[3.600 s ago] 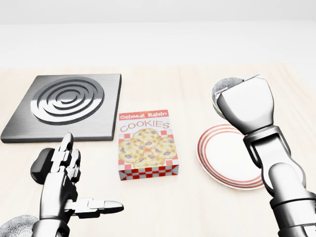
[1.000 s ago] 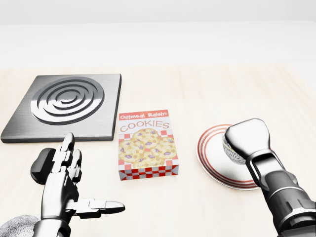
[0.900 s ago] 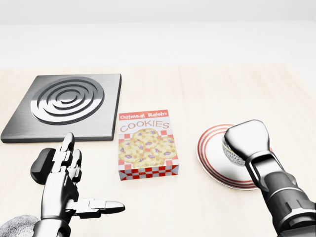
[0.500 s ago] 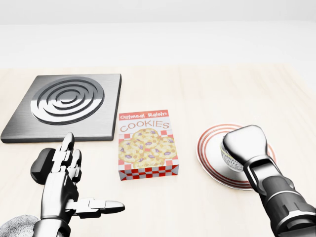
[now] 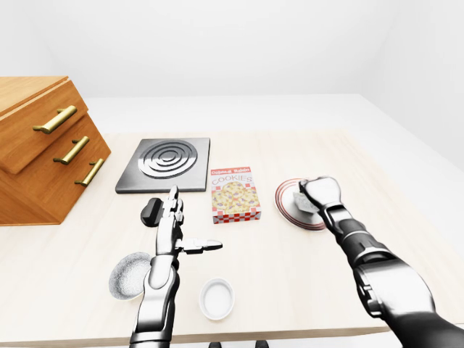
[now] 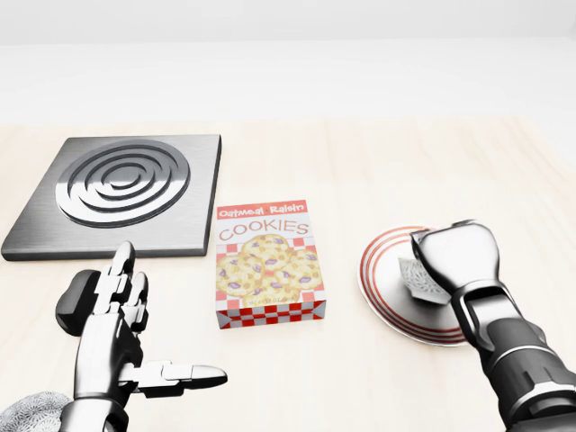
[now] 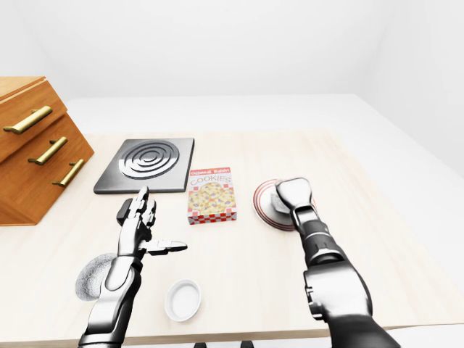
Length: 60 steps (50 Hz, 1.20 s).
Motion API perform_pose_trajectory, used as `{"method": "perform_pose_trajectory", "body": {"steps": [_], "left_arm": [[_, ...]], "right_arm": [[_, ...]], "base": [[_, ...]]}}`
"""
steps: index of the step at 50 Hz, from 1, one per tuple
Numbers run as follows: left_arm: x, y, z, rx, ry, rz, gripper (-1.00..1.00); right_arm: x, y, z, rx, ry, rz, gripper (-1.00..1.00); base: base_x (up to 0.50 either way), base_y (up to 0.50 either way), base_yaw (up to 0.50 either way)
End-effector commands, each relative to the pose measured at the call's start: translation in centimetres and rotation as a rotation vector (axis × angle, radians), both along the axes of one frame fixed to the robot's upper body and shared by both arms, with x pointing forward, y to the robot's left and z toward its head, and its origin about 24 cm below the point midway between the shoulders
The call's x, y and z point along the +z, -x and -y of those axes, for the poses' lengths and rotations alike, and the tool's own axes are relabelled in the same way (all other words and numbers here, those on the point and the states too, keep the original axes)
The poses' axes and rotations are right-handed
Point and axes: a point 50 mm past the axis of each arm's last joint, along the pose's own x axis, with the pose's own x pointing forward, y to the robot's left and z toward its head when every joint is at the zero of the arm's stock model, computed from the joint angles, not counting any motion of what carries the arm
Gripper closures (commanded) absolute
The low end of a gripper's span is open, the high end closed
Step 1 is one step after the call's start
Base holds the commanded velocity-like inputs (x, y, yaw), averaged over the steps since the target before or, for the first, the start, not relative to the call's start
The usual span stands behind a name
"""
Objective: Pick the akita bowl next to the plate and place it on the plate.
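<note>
Forearm and wrist of the right arm rise from the head view's lower right corner. They end at the right hand, which sits low over the plate with its back turned to the camera. It is opening to let go of the akita bowl. The bowl shows tilted at the hand's left side, inside the plate's red rings. The left hand hovers well left of the plate, spread wide, fingers pointing up and thumb stuck out toward the plate.

Everything stands on a pale wooden table in a plain white room. A cookie box lies just left of the plate. A dark ringed burner slab lies farther left and higher in view. A wooden drawer cabinet stands far left of the plate. A small white dish and a speckled grey bowl sit lower left of the plate, near the table's bottom edge.

Bare wood spreads above and right of the plate, out to the table's edges.
</note>
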Motion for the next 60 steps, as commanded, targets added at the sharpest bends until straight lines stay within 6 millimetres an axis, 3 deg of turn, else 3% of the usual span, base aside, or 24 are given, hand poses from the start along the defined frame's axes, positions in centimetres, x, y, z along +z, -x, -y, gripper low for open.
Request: {"method": "perform_pose_trajectory", "body": {"steps": [1,6,14,16,17,18,22,28,33,48,60], "left_arm": [[0.0,-0.1,-0.1,0.003,0.000,0.000,-1.00],[-0.2,-0.2,-0.1,0.004,-0.002,0.001,-1.00],[-0.1,-0.2,-0.1,0.004,-0.004,0.002,-1.00],[-0.1,-0.2,0.0,0.003,-0.004,0.002,-1.00],[-0.1,-0.2,0.0,0.002,-0.004,0.003,-1.00],[-0.1,-0.2,0.0,0.002,-0.004,0.003,-1.00],[-0.2,-0.3,0.1,-0.001,-0.003,0.004,-1.00],[-0.2,-0.3,0.0,0.001,-0.004,0.002,-1.00],[-0.2,-0.3,0.1,0.001,-0.002,0.001,-1.00],[-0.1,-0.2,0.0,0.002,-0.003,0.002,-1.00],[0.0,0.0,0.0,0.002,-0.004,0.004,-1.00]], "right_arm": [[2.2,-0.5,2.0,-0.103,-0.122,0.110,-1.00],[4.8,-0.8,3.9,-0.136,-0.144,0.227,-1.00],[8.3,-0.8,5.0,-0.099,-0.078,0.373,-1.00],[10.0,-0.4,5.3,-0.082,-0.057,0.451,-1.00],[12.1,-0.1,5.7,-0.071,-0.043,0.539,-1.00],[12.2,0.0,5.6,-0.070,-0.043,0.551,-1.00],[16.0,0.7,7.0,-0.090,-0.026,0.691,-1.00],[14.5,0.0,7.7,-0.139,-0.058,0.608,-1.00],[15.2,0.1,7.7,-0.135,-0.073,0.637,-1.00],[14.0,-0.1,7.4,-0.139,-0.085,0.593,-1.00],[14.3,0.0,7.5,-0.137,-0.095,0.610,-1.00]], "base": [[0.00,0.00,0.00],[0.00,0.00,0.00],[0.00,0.00,0.00],[0.00,0.00,0.00],[0.00,0.00,0.00],[0.00,0.00,0.00],[0.00,0.00,0.00],[0.00,0.00,0.00],[0.00,0.00,0.00],[0.00,0.00,0.00],[0.00,0.00,0.00]]}}
